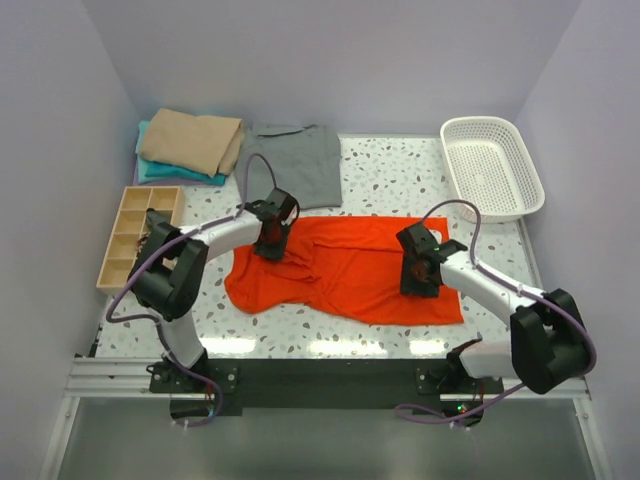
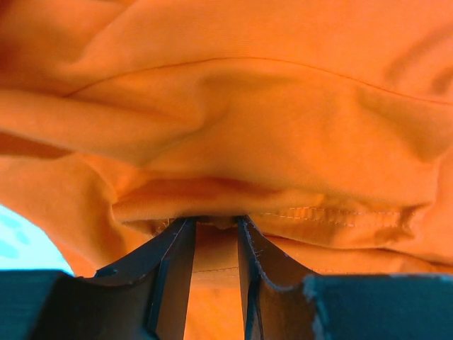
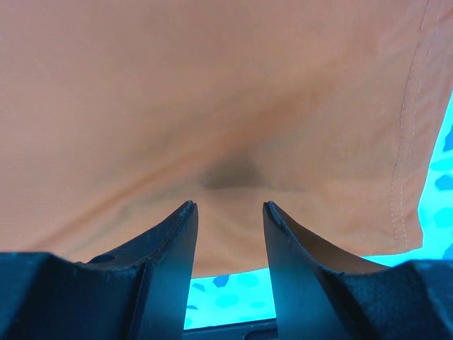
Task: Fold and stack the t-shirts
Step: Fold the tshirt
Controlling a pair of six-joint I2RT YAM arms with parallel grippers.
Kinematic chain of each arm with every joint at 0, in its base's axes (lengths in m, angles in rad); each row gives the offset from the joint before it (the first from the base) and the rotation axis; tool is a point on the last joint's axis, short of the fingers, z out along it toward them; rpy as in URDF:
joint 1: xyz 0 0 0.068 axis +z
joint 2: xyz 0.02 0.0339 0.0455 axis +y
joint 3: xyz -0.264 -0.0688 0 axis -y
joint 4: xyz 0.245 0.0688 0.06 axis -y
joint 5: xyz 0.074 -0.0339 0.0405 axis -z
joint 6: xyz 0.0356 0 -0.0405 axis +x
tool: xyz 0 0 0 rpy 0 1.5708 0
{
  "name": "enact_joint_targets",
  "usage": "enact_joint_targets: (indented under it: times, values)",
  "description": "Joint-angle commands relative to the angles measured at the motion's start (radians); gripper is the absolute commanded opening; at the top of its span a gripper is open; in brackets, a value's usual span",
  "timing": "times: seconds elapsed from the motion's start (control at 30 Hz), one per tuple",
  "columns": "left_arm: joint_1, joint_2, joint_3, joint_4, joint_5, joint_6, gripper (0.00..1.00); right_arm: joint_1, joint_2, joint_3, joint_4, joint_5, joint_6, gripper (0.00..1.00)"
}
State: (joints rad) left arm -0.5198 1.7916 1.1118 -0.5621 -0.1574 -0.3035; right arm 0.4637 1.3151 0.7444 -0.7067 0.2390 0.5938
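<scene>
The left hand (image 2: 216,221) holds its fingers slightly apart at a bunched hem; whether it is clamped, I cannot tell. The right hand (image 3: 230,205) is apart, just above flat cloth. Only the left touches the orange-red t-shirt (image 1: 350,275), lying 9-to-3 o'clock on the surface (image 1: 390,170). There are four shirts: the grey t-shirt (image 1: 300,160) at 12, and the tan t-shirt (image 1: 190,140) stacked on the teal t-shirt (image 1: 160,172) at 10.

— Where does the top camera sit?
— High behind the arm bases, looking down and forward over the whole table (image 1: 400,170) from far off.
— And the wrist cameras?
— Each looks along its own fingers, with the left gripper (image 2: 214,221) or right gripper (image 3: 229,207) at the bottom edge, very close.
— What do all three share?
— The orange-red t-shirt (image 1: 350,265). The left wrist sees its rumpled hem, the right wrist its flat edge and some table.
</scene>
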Motion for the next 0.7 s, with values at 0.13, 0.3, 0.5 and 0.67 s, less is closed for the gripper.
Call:
enact_joint_targets:
  times: [0.13,0.3,0.5,0.67]
  values:
    - [0.027,0.065,0.154,-0.001,-0.191,0.067,0.34,-0.005,-0.16,-0.05,-0.12,-0.014,0.119,0.46]
    - [0.027,0.029,0.151,-0.001,-0.172,0.073,0.38,-0.005,-0.298,-0.057,-0.229,0.009,0.193,0.47]
    - [0.026,-0.081,0.168,-0.053,-0.124,0.086,0.44,-0.005,-0.41,-0.082,-0.34,0.079,0.323,0.48]
    - [0.023,-0.213,0.091,-0.001,0.083,0.096,0.47,-0.002,-0.456,-0.18,-0.272,0.052,0.415,0.48]
